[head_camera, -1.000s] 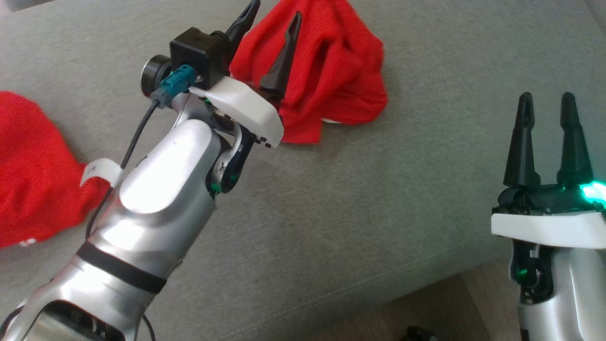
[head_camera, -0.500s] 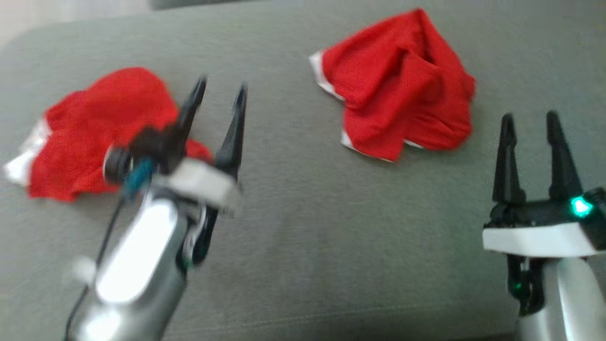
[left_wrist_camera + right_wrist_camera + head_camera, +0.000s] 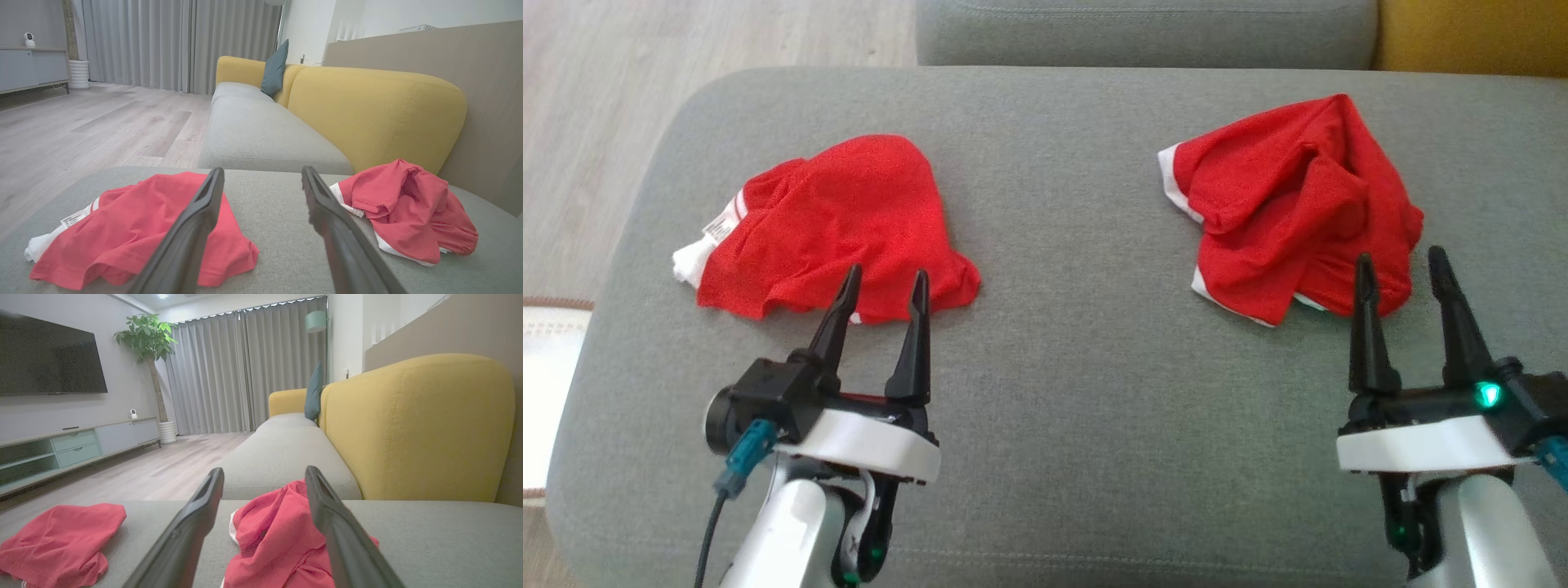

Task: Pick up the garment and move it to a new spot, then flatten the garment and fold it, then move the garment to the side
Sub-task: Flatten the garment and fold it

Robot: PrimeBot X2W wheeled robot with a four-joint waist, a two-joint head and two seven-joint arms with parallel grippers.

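For a clean pick, the jaws should probably descend over a raised fold and pinch cloth only, clear of the cushion [image 3: 1078,392] beneath. The left gripper [image 3: 887,273], spread and empty, stood just short of the left garment [image 3: 833,220], a loose red heap with white trim on the cushion's left part. The right gripper [image 3: 1400,256], likewise spread, stood beside the right garment [image 3: 1290,204], red and thickly bunched.

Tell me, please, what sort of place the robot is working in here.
Most likely a home living room: a yellow-backed sofa with grey seats, a wall-mounted television above a low cabinet, and a potted plant beside floor-length curtains.
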